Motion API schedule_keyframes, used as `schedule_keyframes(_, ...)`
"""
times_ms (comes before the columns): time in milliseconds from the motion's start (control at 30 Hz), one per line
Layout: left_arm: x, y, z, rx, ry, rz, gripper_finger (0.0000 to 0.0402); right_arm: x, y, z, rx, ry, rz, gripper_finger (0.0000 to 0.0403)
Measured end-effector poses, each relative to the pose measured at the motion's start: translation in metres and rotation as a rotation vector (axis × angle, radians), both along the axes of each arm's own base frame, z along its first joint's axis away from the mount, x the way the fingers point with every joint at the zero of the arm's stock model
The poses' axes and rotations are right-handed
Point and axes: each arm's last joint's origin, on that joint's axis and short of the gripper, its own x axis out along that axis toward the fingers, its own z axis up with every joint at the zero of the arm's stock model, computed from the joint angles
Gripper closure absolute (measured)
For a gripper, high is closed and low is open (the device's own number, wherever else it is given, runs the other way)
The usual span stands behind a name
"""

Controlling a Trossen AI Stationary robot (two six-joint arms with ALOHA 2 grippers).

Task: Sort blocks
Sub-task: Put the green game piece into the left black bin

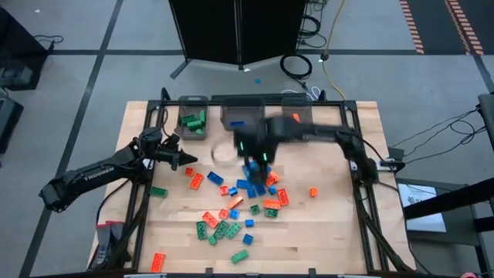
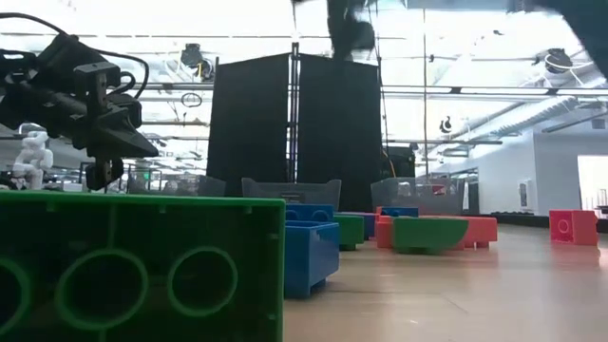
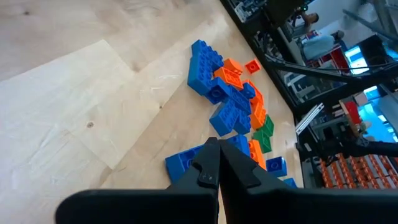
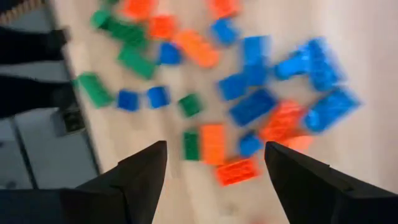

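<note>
Small studded plastic blocks (image 1: 251,185), green, blue, orange-red, piled mid-frame. Three grey see-through bins (image 1: 238,116) above. Right gripper (image 4: 214,165) spread wide, empty, over pile. Left gripper (image 3: 217,163) pinched together, empty, frame left.

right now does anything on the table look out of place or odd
Mostly an unsorted heap of blocks mid-table. One orange block lies alone toward the right edge, and another orange one sits at the front-left corner, far from the bins.

Even, soft overhead light on the worktop (image 1: 324,232); the right arm (image 1: 309,131) above it smears with motion blur. Behind the blocks (image 2: 313,247), ceiling glare washes out the room.
</note>
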Motion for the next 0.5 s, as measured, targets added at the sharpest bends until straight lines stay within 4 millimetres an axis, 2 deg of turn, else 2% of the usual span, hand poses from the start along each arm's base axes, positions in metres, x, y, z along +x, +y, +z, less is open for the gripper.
schedule_keyframes(100, 0.000, 0.000, 0.000, -0.001, 0.000, 0.000, 0.0402, -0.003, 0.050, -0.006, -0.062, -0.013, 0.030, 0.0138)
schedule_keyframes(233, 0.000, 0.000, 0.000, 0.000, 0.000, 0.000, 0.0402, -0.016, 0.096, -0.042, -0.242, 0.138, 0.021, 0.0138)
schedule_keyframes(400, 0.000, 0.000, 0.000, -0.001, 0.000, 0.000, 0.0402, -0.018, 0.135, -0.084, -0.235, 0.107, 0.004, 0.0138)
schedule_keyframes(500, 0.000, 0.000, 0.000, 0.000, 0.002, 0.006, 0.0402, -0.016, 0.144, -0.110, -0.216, 0.070, -0.006, 0.0138)
